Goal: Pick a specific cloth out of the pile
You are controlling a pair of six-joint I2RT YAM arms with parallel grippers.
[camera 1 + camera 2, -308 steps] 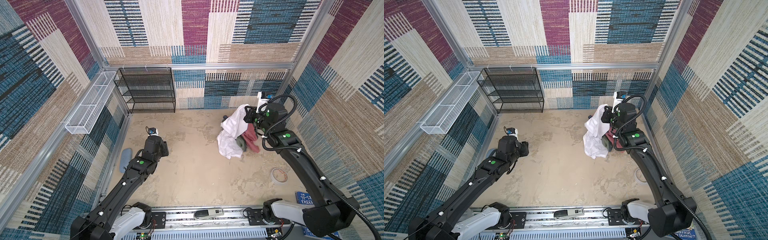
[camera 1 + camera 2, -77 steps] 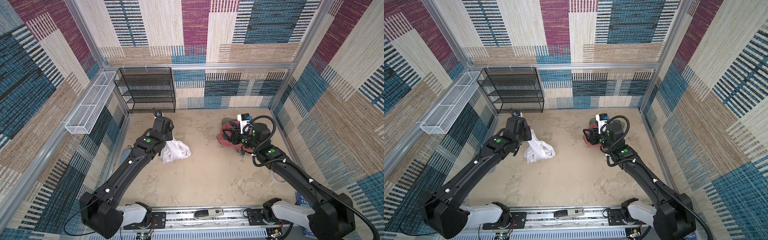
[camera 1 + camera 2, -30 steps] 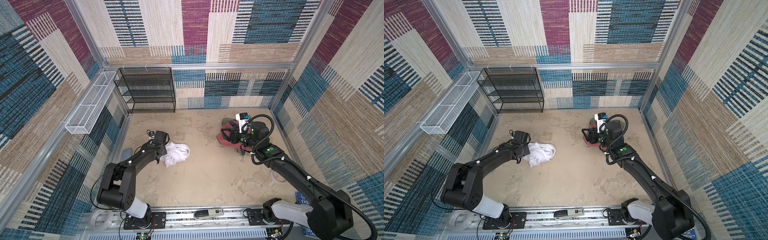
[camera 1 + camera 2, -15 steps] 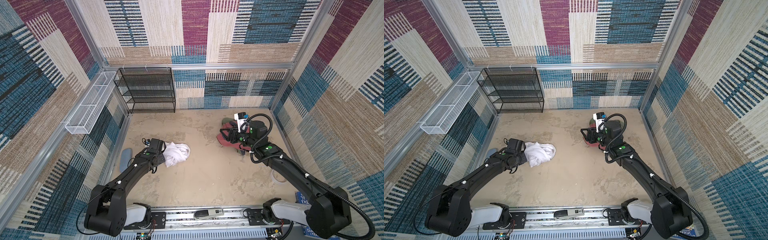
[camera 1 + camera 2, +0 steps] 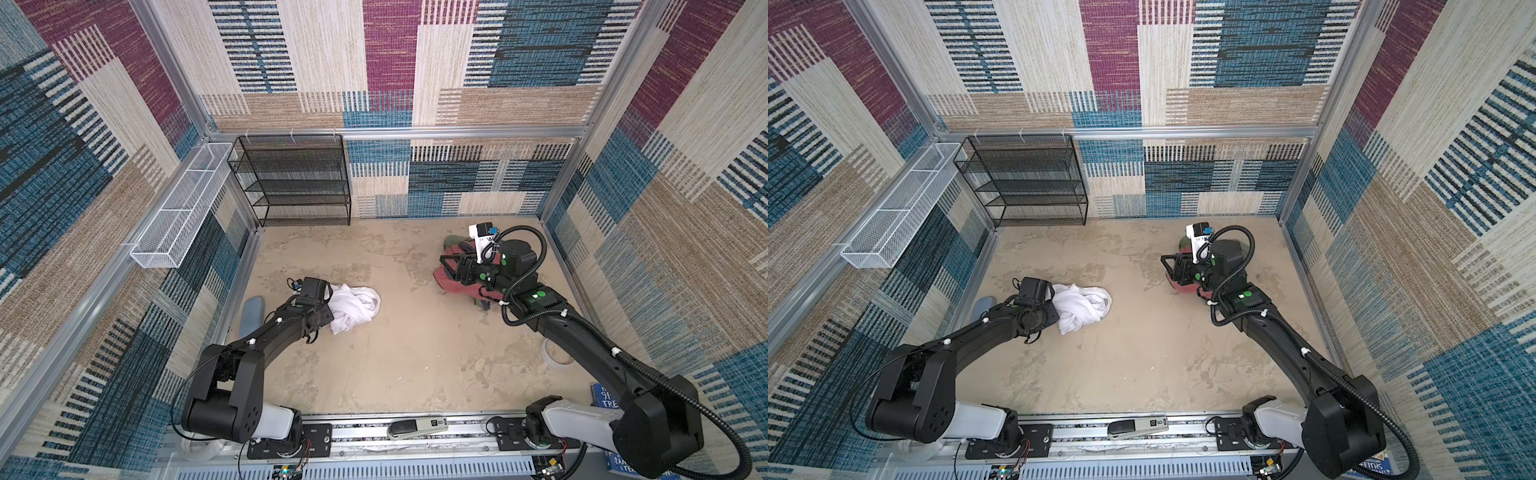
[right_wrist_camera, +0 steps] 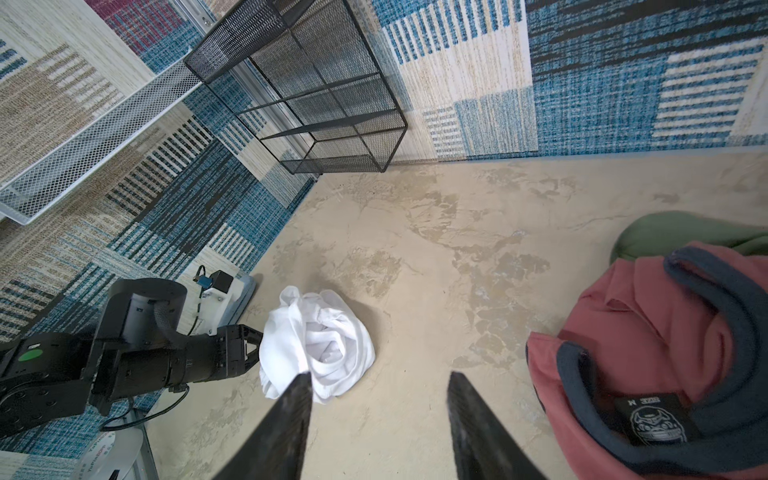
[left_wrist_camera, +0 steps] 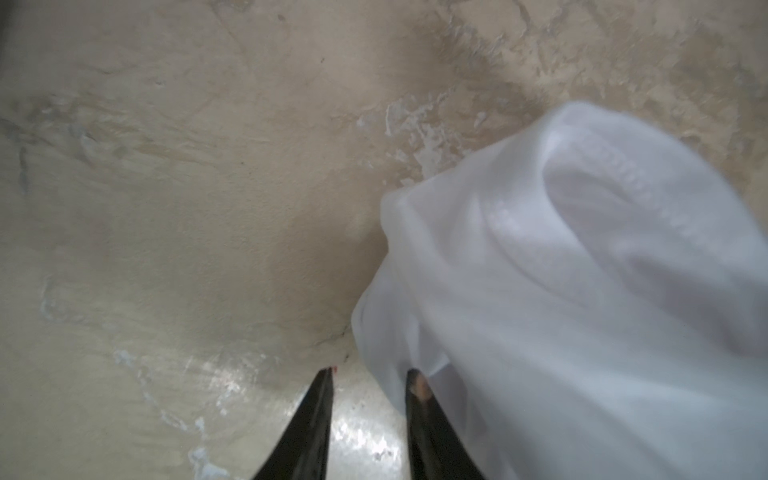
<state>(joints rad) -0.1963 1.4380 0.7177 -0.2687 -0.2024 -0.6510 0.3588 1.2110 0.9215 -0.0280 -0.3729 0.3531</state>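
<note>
now the left gripper (image 7: 369, 374) has let go: a second ago it was pinched shut on the white cloth (image 5: 353, 305), and here its jaws stand a little apart with bare floor (image 5: 415, 353) between them. a fold of the cloth drapes against one finger (image 7: 419, 399), but nothing is clamped. a few seconds back the same arm held the cloth up off the floor. ten seconds back the cloth hung from the right gripper (image 6: 380, 374) above the pile (image 6: 648, 332).

so the cloth now lies in a crumpled heap on the left side of the floor, well apart from the pile at the right. by the look of it the picking-out is done and only the arm's retreat remains.

the right gripper hovers beside the pile, jaws apart and empty.

as for writing, a black label (image 6: 652, 419) inside the collar of the red top (image 6: 623, 316) carries a pale printed figure and a short line too small to read. a blue book (image 5: 602, 399) at the edge shows "tre".
</note>
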